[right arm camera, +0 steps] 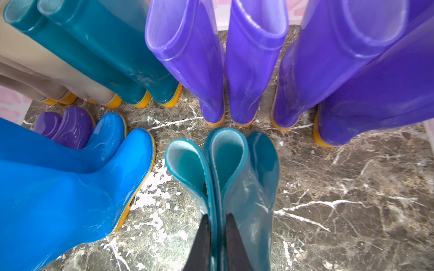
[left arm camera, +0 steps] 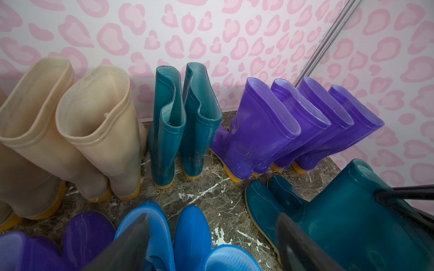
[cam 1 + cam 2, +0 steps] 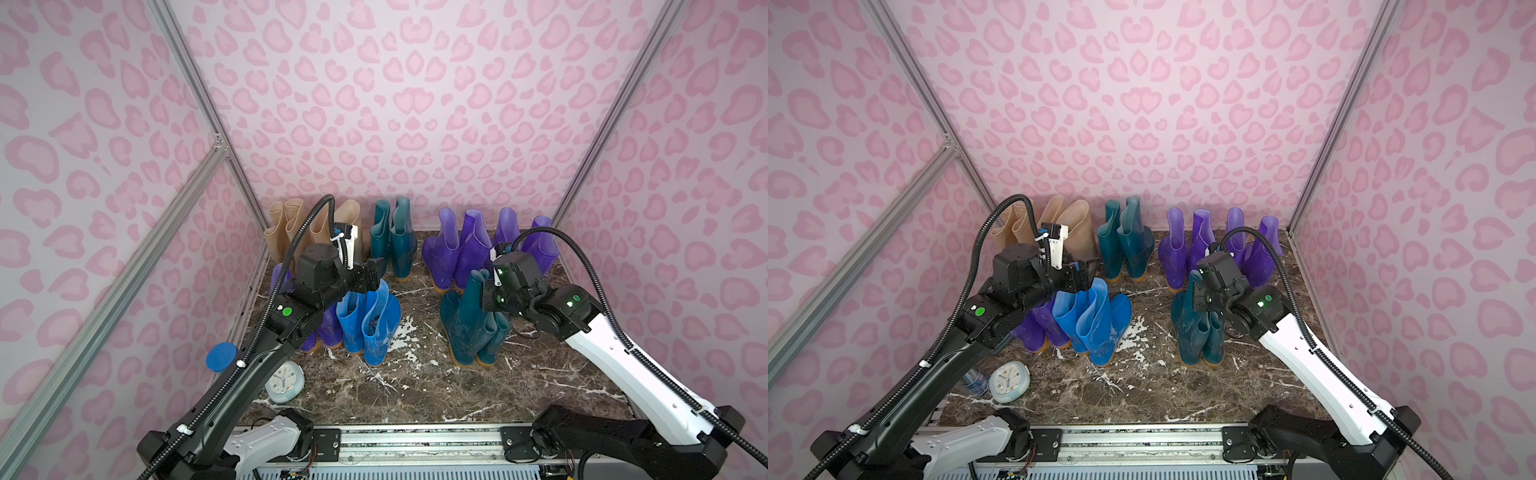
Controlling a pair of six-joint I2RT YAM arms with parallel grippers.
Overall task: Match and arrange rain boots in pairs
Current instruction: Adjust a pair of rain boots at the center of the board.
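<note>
Right wrist view — right gripper (image 1: 218, 219): fingers clamped on the touching cuffs of two dark teal boots (image 1: 234, 159), likely so the pair shifts as one. Left gripper (image 2: 213, 218): fingers apart, empty — bright blue boots (image 2: 191, 232) below them.

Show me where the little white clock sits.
In both top views the clock sits at the front left of the table, beside the blue-lidded cylinder, by the left arm.

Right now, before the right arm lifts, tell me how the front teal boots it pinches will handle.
Probably floppy: the cuffs of the front teal boots are squashed out of round where the right gripper pinches both together. Likely slippery, since the rubber looks glossy. Held only by the cuff walls, they may sag or swing under the soles' weight.
</note>
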